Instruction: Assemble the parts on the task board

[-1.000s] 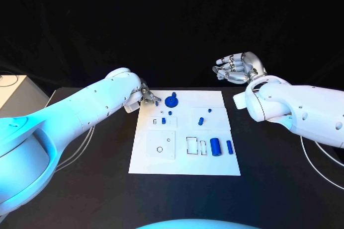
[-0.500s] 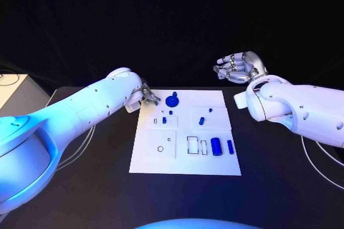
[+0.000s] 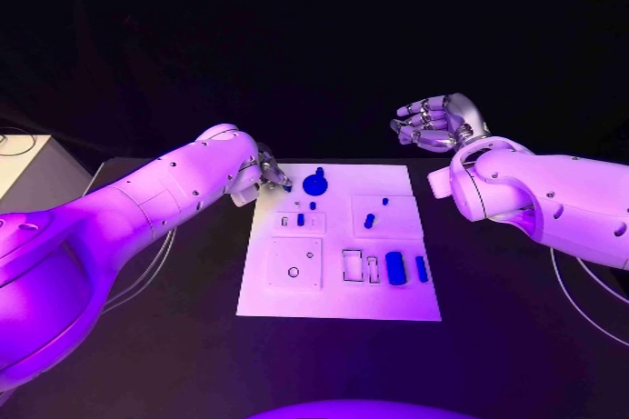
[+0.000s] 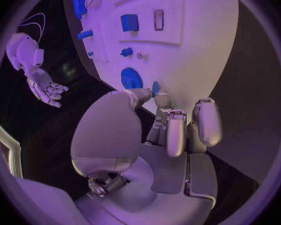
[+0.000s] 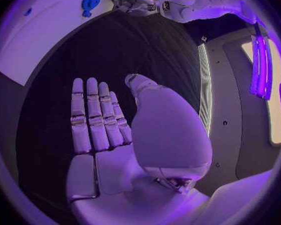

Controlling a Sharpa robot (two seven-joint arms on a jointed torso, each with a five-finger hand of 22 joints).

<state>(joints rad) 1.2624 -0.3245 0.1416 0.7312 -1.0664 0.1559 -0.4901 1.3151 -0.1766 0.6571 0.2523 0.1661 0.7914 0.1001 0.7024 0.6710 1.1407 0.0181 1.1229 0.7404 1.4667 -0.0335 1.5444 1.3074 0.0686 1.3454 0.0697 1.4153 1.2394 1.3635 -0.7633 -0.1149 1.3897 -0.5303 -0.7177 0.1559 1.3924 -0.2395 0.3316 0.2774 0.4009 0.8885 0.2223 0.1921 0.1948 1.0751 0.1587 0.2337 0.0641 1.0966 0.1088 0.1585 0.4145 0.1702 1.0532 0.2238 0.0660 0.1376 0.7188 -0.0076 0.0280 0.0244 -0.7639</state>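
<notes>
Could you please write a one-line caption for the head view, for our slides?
Left hand at the white task board's far corner beside a round blue part; right hand raised, holding nothing.

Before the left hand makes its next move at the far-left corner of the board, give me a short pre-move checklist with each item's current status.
1. Left hand is at the far-left corner of the white rectangular task board: ok.
2. Left hand's fingers pinch a small blue part: cannot tell; the piece sits at the fingertips, but contact is unclear.
3. Round blue disc part lies clear beside the left hand: ok.
4. Right hand is raised beyond the board's far-right corner, holding nothing: ok.
5. Large blue cylinder and slim blue bar rest undisturbed on the board's near right: ok.
</notes>
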